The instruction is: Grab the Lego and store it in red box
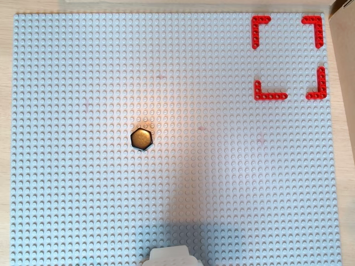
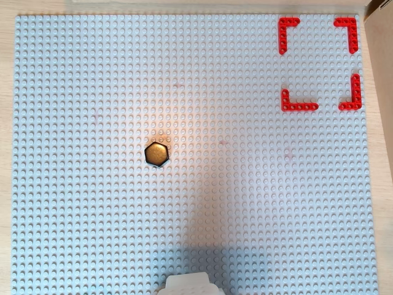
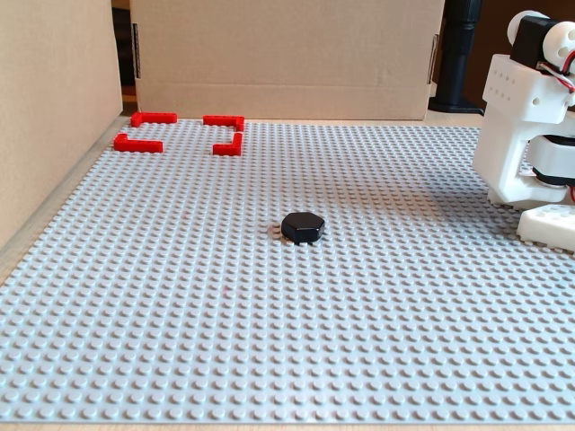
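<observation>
Lego (image 1: 141, 139) lay flat on the studded baseplate (image 1: 83, 66), a little left of centre in both overhead views. Red box (image 1: 288, 57) sat in the plate's top-right corner there, well apart from the Lego. In the fixed view the box (image 3: 180, 132) lay far left, before a cardboard wall (image 3: 287, 54); arm base (image 3: 530, 126) stood at right.

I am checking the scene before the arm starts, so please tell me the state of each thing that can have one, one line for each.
Lego: lying flat on the grey baseplate, outside the red box, not held.
Red box: four corner pieces with gaps between them, nothing inside.
Robot arm: at the edge of the plate, away from the Lego; its gripper is not in view.
Cardboard wall: standing upright behind the plate.
</observation>
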